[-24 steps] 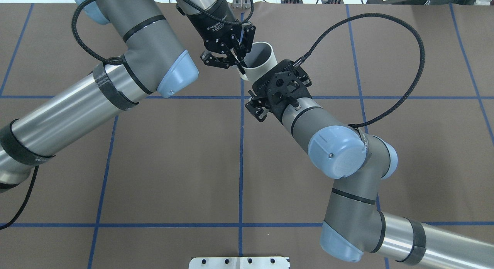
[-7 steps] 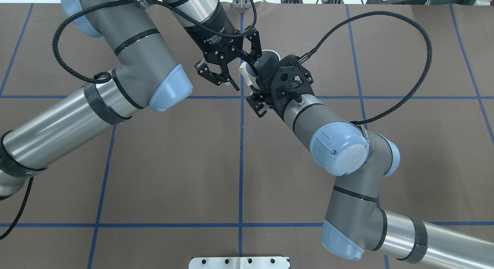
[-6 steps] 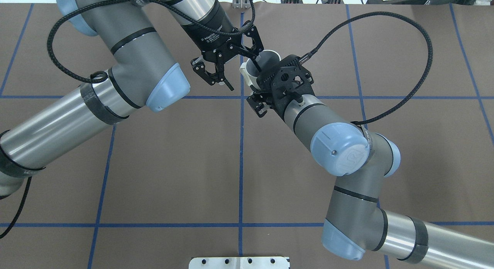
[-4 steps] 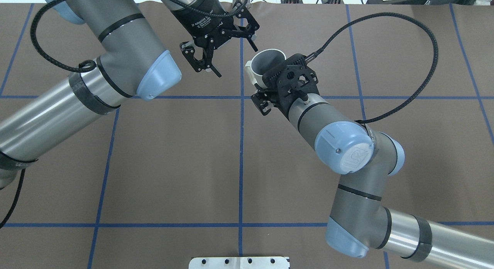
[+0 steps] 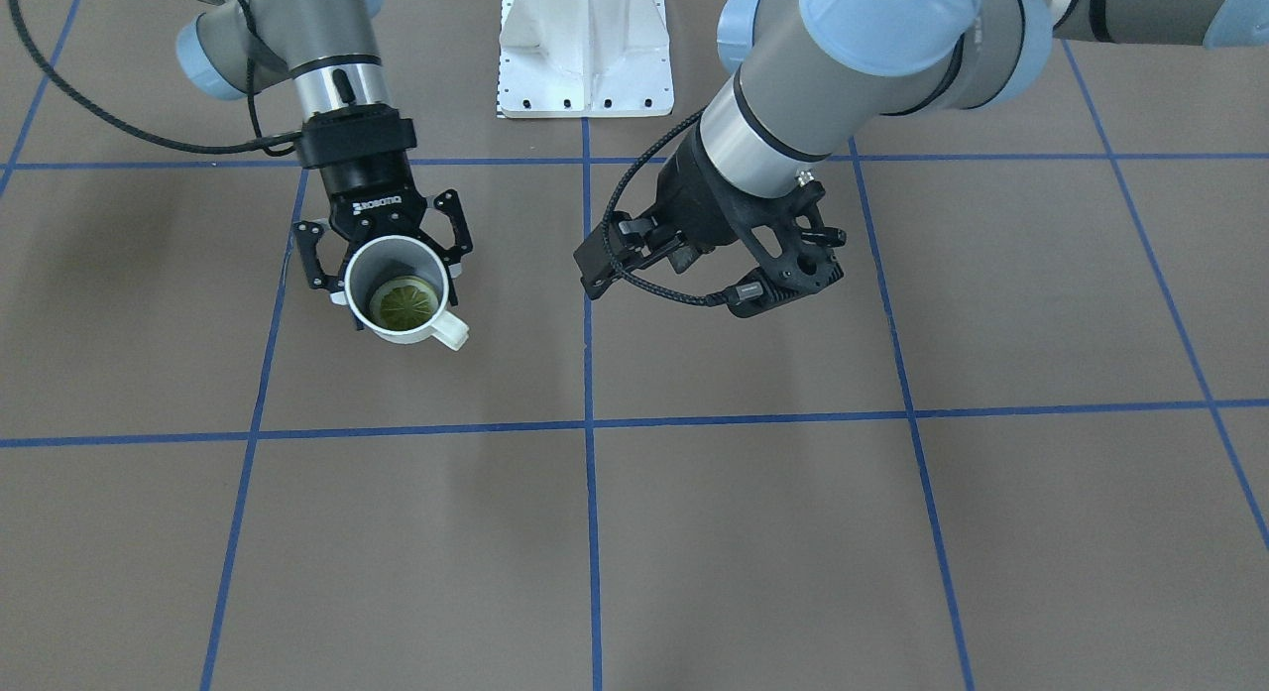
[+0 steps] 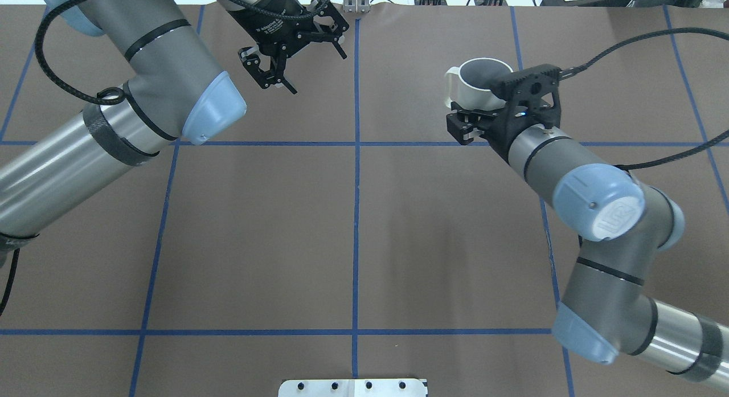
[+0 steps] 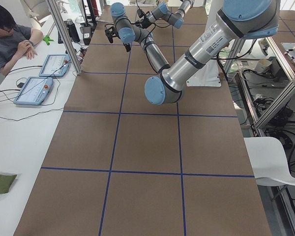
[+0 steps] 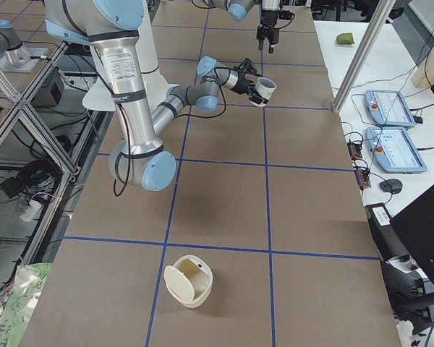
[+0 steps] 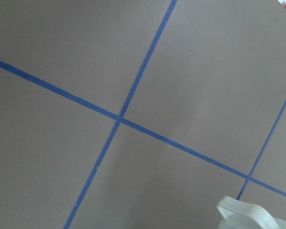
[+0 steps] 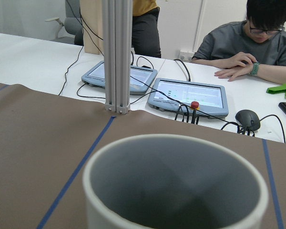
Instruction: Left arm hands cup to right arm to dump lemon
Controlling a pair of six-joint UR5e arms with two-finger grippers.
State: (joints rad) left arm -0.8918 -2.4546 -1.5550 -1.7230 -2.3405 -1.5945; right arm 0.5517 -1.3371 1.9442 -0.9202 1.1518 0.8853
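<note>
The white cup [image 5: 382, 265] is held off the table by my right gripper [image 5: 395, 275], marked ROBOTIQ, which is shut on its wall. The cup is somewhat tilted, with its handle [image 5: 451, 331] toward my left. The yellow-green lemon [image 5: 404, 302] lies at its bottom. In the overhead view the cup [image 6: 481, 81] is at the far right. Its dark mouth [image 10: 176, 186] fills the lower middle of the right wrist view, where the lemon is hidden. My left gripper [image 6: 319, 74] is open and empty at the far middle-left, well apart from the cup.
The brown table [image 6: 353, 232] has a blue tape grid. A white mounting plate [image 5: 585, 47] sits at the robot's side. A cream container [image 8: 188, 282] lies near the right end. An aluminium post [image 10: 117, 57], tablets and operators are at the far edge.
Both grippers were at the cup near the centre line. The left gripper opened, let go and drew back left. The right arm has carried the cup to the right.
</note>
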